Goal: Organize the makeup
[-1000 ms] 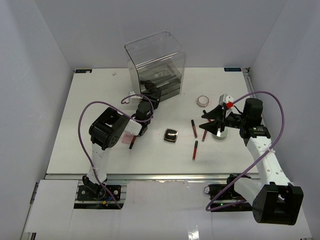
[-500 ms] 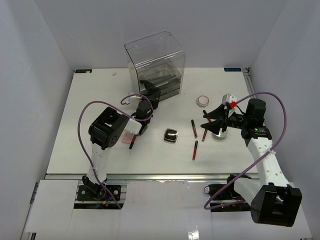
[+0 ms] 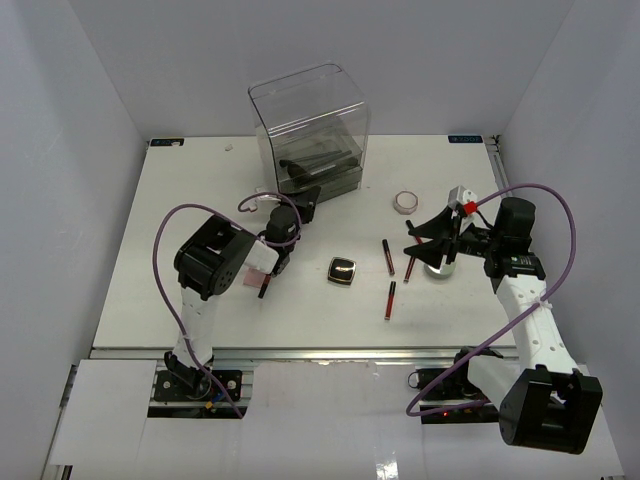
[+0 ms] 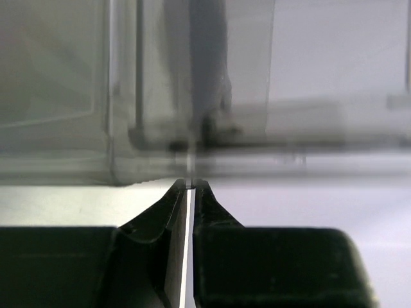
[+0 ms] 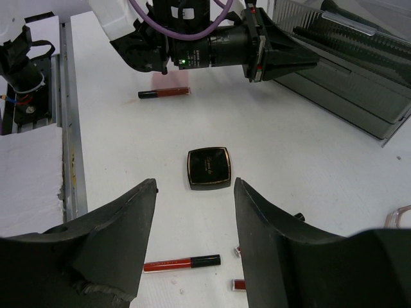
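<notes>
Counting outward from the arm bases, most of the makeup is not yet put away. One red-and-black tube (image 3: 390,300) lies nearest, and another tube (image 3: 265,285) sits beside the pink palette (image 3: 256,275) under the left arm. Two more tubes (image 3: 387,257) lie between the black compact (image 3: 342,271) and the round tin (image 3: 441,268). The right gripper (image 3: 418,245) hangs by that tin with its fingers spread wide and nothing between them. Farther back the small jar (image 3: 405,202) stands alone. At the acrylic drawer box (image 3: 310,110) the left gripper (image 4: 191,185) has its fingers drawn nearly together at the lower drawer front (whether they pinch its edge I cannot tell). Dark slim items (image 5: 376,42) already lie in the compartment above that drawer, so I judge the job barely begun.
</notes>
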### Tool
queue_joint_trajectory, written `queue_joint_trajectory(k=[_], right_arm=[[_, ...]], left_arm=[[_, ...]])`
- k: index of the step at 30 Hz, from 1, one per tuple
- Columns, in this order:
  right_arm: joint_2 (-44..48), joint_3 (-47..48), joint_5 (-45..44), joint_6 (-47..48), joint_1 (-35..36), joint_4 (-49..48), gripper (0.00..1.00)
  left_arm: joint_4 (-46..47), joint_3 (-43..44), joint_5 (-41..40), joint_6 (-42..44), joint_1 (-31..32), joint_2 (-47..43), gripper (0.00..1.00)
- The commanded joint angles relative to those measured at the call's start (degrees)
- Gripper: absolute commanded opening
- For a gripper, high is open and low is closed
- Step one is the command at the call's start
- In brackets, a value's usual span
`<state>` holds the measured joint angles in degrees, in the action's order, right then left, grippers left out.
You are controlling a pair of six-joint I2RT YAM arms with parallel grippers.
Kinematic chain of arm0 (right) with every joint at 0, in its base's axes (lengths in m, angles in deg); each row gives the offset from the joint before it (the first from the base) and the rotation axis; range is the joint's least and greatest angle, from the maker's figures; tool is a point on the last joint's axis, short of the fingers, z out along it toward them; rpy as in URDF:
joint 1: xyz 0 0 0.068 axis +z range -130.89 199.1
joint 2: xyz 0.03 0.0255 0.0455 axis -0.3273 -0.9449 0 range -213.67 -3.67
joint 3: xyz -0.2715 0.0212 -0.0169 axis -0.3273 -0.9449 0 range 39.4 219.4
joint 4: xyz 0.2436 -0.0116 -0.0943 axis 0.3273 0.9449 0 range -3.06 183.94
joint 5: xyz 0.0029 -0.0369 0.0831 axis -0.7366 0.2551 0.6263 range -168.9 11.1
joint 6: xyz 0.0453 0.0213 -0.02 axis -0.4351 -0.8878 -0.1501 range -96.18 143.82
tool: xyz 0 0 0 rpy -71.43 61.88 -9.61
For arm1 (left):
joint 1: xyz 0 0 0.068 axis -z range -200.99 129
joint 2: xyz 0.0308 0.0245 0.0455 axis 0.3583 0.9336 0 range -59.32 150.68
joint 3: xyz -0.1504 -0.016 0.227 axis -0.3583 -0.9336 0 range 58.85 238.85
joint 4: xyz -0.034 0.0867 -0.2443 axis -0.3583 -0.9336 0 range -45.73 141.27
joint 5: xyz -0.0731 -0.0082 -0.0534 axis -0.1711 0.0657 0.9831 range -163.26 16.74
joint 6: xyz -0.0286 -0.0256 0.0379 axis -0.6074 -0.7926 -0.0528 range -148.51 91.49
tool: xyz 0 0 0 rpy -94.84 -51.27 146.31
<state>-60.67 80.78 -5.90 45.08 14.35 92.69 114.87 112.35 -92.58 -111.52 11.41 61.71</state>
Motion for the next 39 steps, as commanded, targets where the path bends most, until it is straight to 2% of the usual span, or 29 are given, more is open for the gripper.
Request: queue_joint_trajectory(k=[1, 17, 22, 26, 32, 35, 36, 39], right_arm=[[0.56, -0.51, 1.62, -1.92, -0.69, -2.93, 0.58], [0.13, -1.61, -1.22, -4.83, -1.42, -5.07, 0.59], [-0.02, -1.8, -2.68, -5.52, -1.48, -6.06, 0.61], [-0.36, -1.92, -3.84, -5.72, -1.48, -6.65, 0.63], [-0.75, -2.02, -4.65, -5.88, -1.48, -6.64, 0.67], [-0.67, -2.02, -5.19, -5.8, -1.48, -6.72, 0.68], [-0.75, -2.1, -5.76, -5.89, -1.48, -6.72, 0.68], [-0.9, -2.1, -6.54, -5.97, -1.48, -6.8, 0.68]], left_arm=[[2.29, -5.83, 2.96, 1.8, 1.25, -4.73, 0.0], [7.9, -16.46, 5.49, 3.99, 5.56, -9.5, 0.0], [9.65, -17.84, 6.41, 3.59, 5.65, -9.73, 0.06], [9.71, -17.72, 7.87, 3.12, 5.74, -9.67, 0.15], [8.99, -17.66, 8.78, 3.66, 5.74, -10.21, 0.43], [9.71, -17.91, 10.62, 4.48, 5.74, -10.47, 0.51], [9.87, -17.98, 11.95, 5.15, 5.74, -10.56, 0.57], [10.17, -18.57, 13.97, 5.94, 5.88, -11.42, 0.63]])
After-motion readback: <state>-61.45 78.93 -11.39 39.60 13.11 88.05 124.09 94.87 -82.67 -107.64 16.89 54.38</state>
